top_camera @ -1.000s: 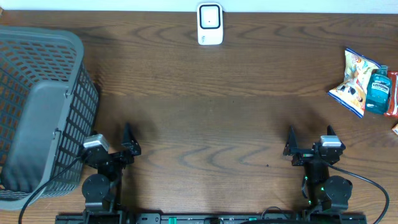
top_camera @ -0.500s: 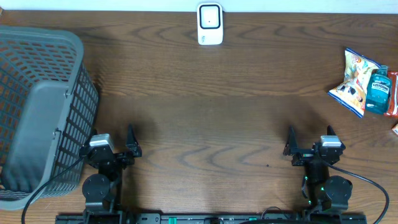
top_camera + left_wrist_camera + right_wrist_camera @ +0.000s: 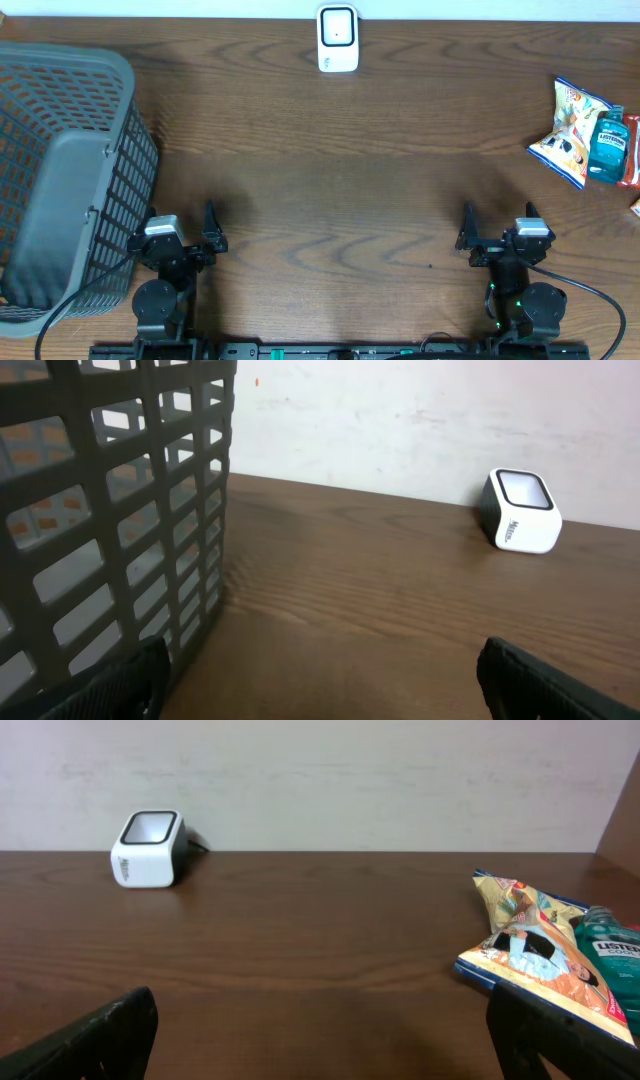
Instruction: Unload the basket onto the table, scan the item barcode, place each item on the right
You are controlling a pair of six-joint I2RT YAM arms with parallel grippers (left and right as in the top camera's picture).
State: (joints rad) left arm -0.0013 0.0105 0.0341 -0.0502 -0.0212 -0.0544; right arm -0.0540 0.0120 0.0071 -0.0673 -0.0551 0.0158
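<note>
The white barcode scanner (image 3: 337, 38) stands at the table's far edge, seen from both wrists (image 3: 520, 511) (image 3: 148, 849). Items lie at the far right: a colourful snack bag (image 3: 570, 120) (image 3: 530, 945) and a blue bottle (image 3: 607, 143) (image 3: 612, 942) lying against it. My left gripper (image 3: 172, 228) (image 3: 320, 680) rests open at the near left, close beside the basket, with nothing between its fingers. My right gripper (image 3: 498, 222) (image 3: 320, 1035) is open and empty at the near right, well short of the snack bag.
A large grey mesh basket (image 3: 60, 170) (image 3: 110, 510) fills the left side, its wall right next to my left fingers. A red item (image 3: 631, 152) shows partly at the right edge behind the bottle. Bare brown wood (image 3: 340, 190) lies between arms and scanner.
The left wrist has turned slightly, squaring up. The right arm and all objects stayed put.
</note>
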